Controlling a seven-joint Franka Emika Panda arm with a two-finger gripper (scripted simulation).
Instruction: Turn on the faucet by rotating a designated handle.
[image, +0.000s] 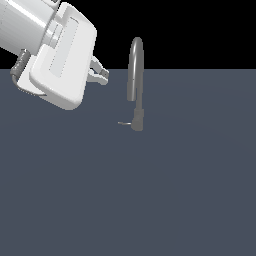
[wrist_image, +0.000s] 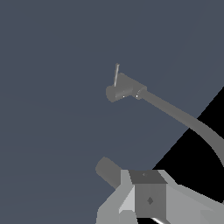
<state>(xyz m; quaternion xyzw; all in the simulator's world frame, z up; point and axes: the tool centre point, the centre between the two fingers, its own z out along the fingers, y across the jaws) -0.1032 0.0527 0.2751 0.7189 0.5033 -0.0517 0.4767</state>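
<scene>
So the faucet (image: 136, 85) is standing upright on the dark grey-blue worktop (image: 150, 200), roughly mid-scene in the exterior view. The thick short base sits at the bottom and the skinny arched spout loops up over it, high enough that its top crosses into the black background. The handle (image: 124, 123) is a tiny thin rod poking out of the base toward the exterior view's left, low down and close to the worktop surface.

The arm's big white wrist block fills the upper left corner of the exterior view, and the gripper (image: 101, 74) peeks out from it, pointing toward the spout. It sits to the left of the faucet and higher than the handle, well apart from both and touching nothing. Its fingertips look close together with nothing between them, though they're small, so honestly I can't tell for sure.

In the wrist view the faucet (wrist_image: 127, 89) lies ahead with the handle (wrist_image: 116, 74) sticking off its base.
</scene>
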